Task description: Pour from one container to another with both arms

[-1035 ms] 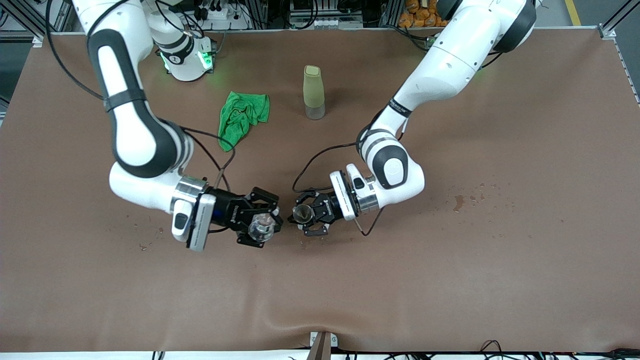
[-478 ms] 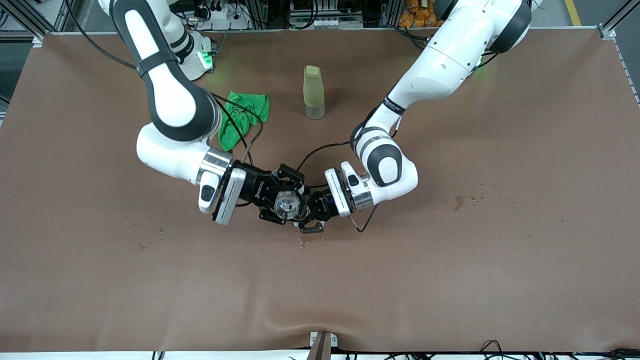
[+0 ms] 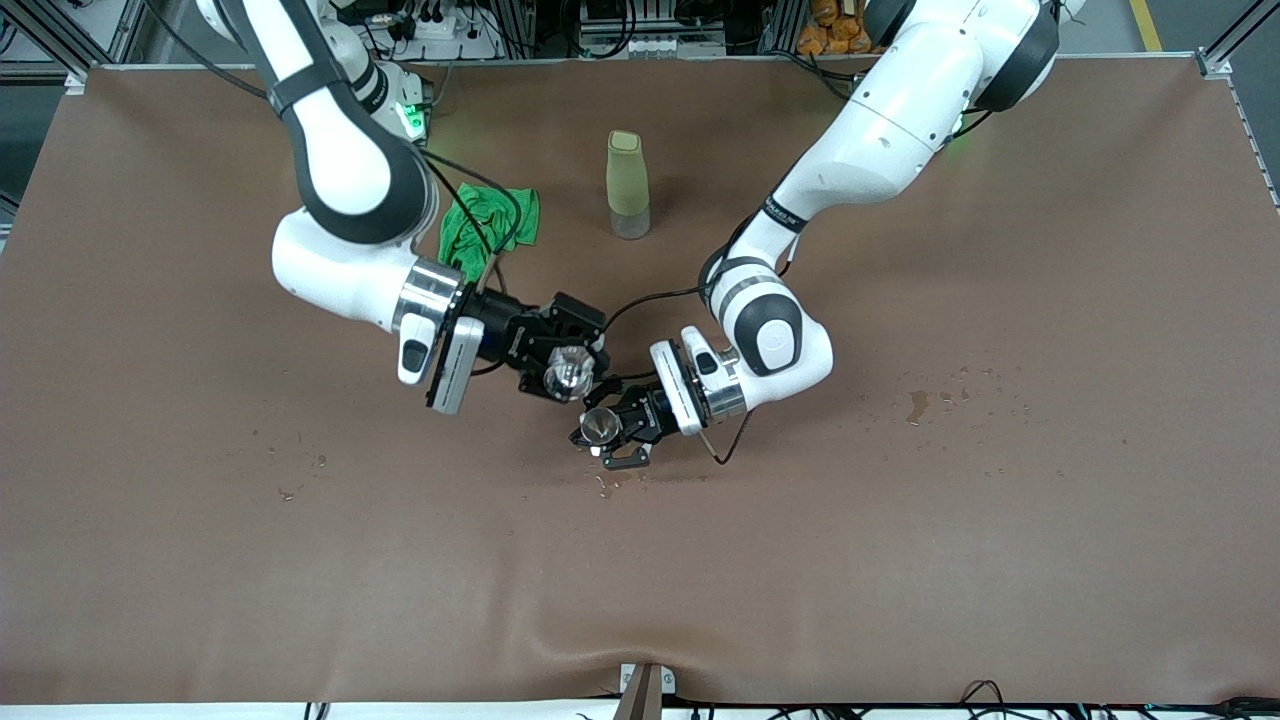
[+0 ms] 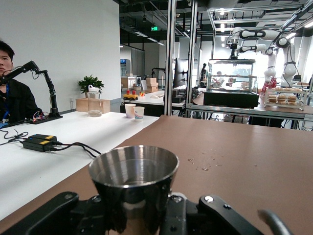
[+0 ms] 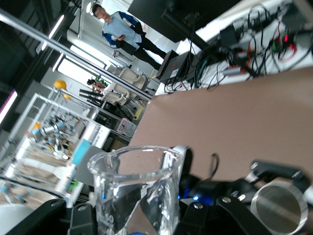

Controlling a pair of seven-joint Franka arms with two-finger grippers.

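My right gripper (image 3: 566, 369) is shut on a clear glass beaker (image 3: 568, 371) with some clear liquid in it, seen close in the right wrist view as the beaker (image 5: 134, 191). It hangs tilted over the table's middle, right beside the steel cup. My left gripper (image 3: 603, 431) is shut on that small steel cup (image 3: 600, 427), which stands upright with its mouth open upward, shown as the cup (image 4: 133, 178) in the left wrist view. The right wrist view also catches the steel cup (image 5: 277, 204) in the left gripper just past the beaker.
A crumpled green cloth (image 3: 486, 226) lies nearer the right arm's base. A tall olive tumbler (image 3: 627, 184) stands upright mid-table near the bases. Dark stains (image 3: 916, 404) and crumbs (image 3: 606, 487) dot the brown table cover (image 3: 900, 560).
The right arm has carried the beaker from the right arm's end toward the steel cup and tipped it. The left gripper with the cup has shifted only slightly.
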